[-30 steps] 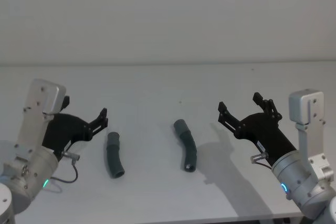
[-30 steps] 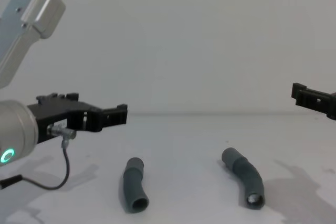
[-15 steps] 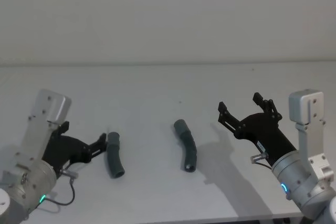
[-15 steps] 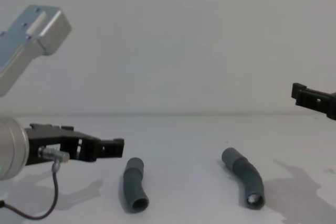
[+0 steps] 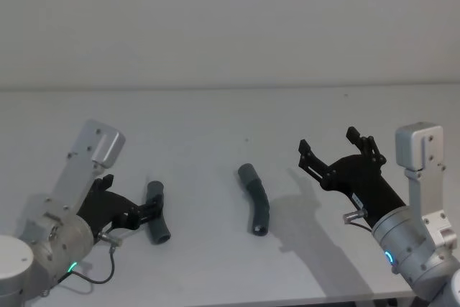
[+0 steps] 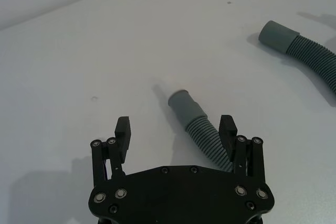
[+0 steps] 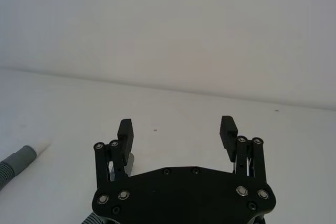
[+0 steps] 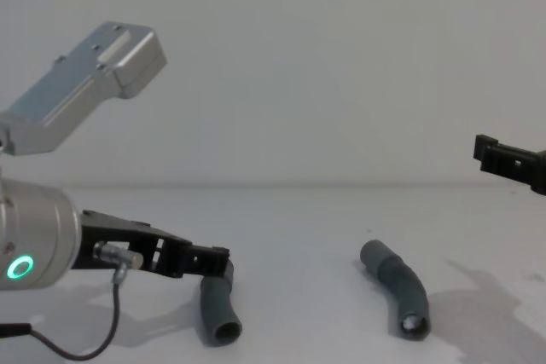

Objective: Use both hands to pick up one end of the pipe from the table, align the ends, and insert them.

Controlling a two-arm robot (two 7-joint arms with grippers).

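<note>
1. The left black plastic claw [image 6: 175,125], spread wide and low over the plain white surface [image 5: 215,120], straddles the left dark grey ribbed hose piece [image 8: 217,313] behind its smooth cuff. It appears placed to pinch there.
2. The right black claw [image 5: 328,143], also spread, hovers apart from the right grey hose piece [image 5: 256,203], whose wide grey cuff rests on the surface.
3. No writing is legible.

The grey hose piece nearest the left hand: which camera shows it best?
The left wrist view: the hose piece lies close up at the fingers of the open left hand, ribs and cuff plain. The head view shows it small, partly behind the hand; the chest view shows it side-on, open end forward.
</note>
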